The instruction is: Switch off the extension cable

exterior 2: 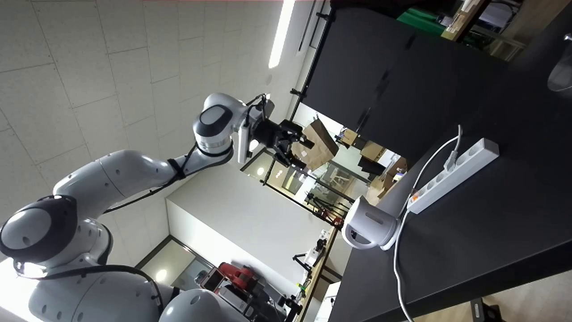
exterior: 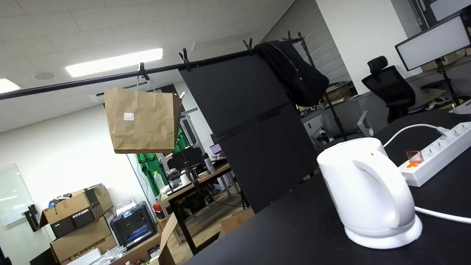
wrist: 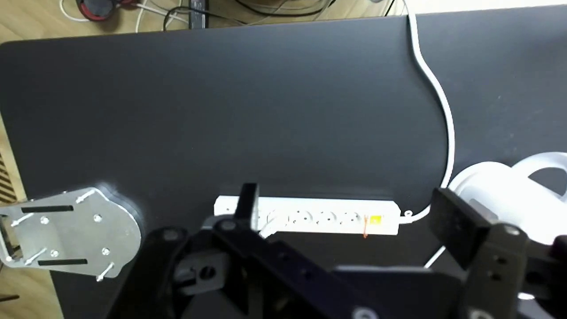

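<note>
The extension cable, a long white power strip [exterior: 447,154], lies on the black table in both exterior views [exterior 2: 458,180] and in the wrist view [wrist: 319,204]. Its small switch [wrist: 375,219] looks bright yellow-orange in the wrist view and orange in an exterior view [exterior: 412,165]. A clear reddish cover [exterior: 414,156] stands raised beside the switch. A white plug [exterior 2: 450,162] sits in one socket. My gripper [exterior 2: 304,153] is open and empty, high above the table. In the wrist view, the open fingers [wrist: 350,210] frame the strip from above; the left finger hides part of it.
A white kettle [exterior: 362,191] stands near the strip's switch end. A white cord [wrist: 443,97] runs past the kettle to the table edge. A metal plate with upright bolts [wrist: 75,232] lies beyond the strip's other end. A paper bag [exterior: 143,121] hangs from a bar.
</note>
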Controlling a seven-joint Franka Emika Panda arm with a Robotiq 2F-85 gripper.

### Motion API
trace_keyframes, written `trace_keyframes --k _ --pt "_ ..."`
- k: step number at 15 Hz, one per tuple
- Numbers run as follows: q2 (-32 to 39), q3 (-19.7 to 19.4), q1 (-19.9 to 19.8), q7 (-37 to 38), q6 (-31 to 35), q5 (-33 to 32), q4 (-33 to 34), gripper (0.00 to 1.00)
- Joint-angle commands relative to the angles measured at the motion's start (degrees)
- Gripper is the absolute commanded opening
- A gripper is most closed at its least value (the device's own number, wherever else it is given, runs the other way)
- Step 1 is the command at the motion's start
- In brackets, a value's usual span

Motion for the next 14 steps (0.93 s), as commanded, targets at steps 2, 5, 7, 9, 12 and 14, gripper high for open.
trace_keyframes --k 2,5,7,9,12,14 --pt "7.3 0.6 0.8 -0.1 7.2 0.9 2.7 0.6" --pt "12.4 1.7 1.5 0.4 12.3 3.1 4.8 0.37" --pt "15.5 2.7 2.1 1.2 15.4 4.6 6.5 0.23" --pt "18.4 3.7 2.6 2.1 19.0 5.7 8.2 0.11" --pt "22.9 4.9 3.3 3.6 22.6 6.1 11.3 0.0" --pt "25.3 5.5 3.6 5.2 22.6 5.5 13.2 0.0"
